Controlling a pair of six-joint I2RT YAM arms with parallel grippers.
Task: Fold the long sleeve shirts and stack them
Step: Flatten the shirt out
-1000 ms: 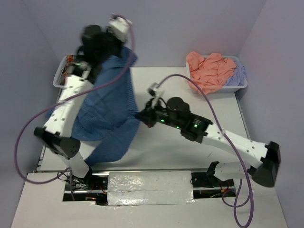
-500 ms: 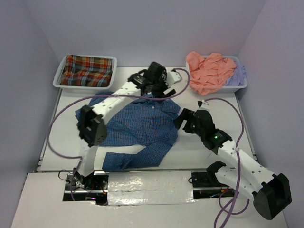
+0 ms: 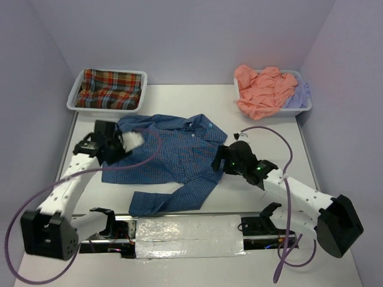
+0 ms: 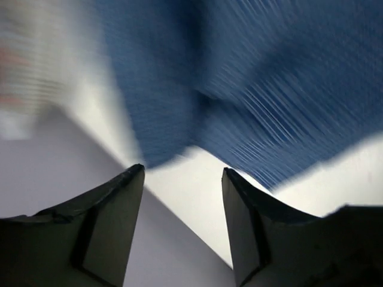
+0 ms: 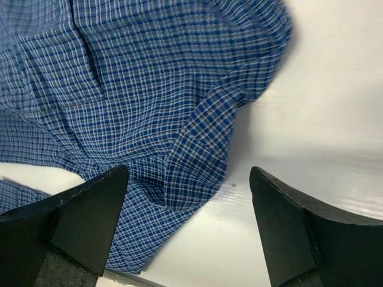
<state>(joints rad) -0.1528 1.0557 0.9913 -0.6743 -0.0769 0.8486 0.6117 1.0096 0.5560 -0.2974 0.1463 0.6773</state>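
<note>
The blue fine-checked shirt (image 3: 173, 152) lies spread on the table, collar to the back and one sleeve trailing toward the near edge. My left gripper (image 3: 114, 154) hovers at its left edge, open; the left wrist view is blurred, with the blue shirt (image 4: 269, 89) beyond the empty left gripper (image 4: 183, 169). My right gripper (image 3: 220, 162) stands open over the shirt's right edge. In its wrist view the shirt (image 5: 149, 89) folds under the right gripper (image 5: 188, 170). The red-green plaid shirt (image 3: 111, 88), salmon shirt (image 3: 263, 89) and lavender shirt (image 3: 299, 95) lie in trays.
A white tray (image 3: 73, 101) stands at the back left and another white tray (image 3: 302, 110) at the back right. Purple cables loop from both arms over the table. Lilac walls close in the sides and back.
The blue shirt, held hanging in the air a second ago, now lies flat on the table. Both grippers have opened and let it go. The left arm swung to the shirt's left edge.
</note>
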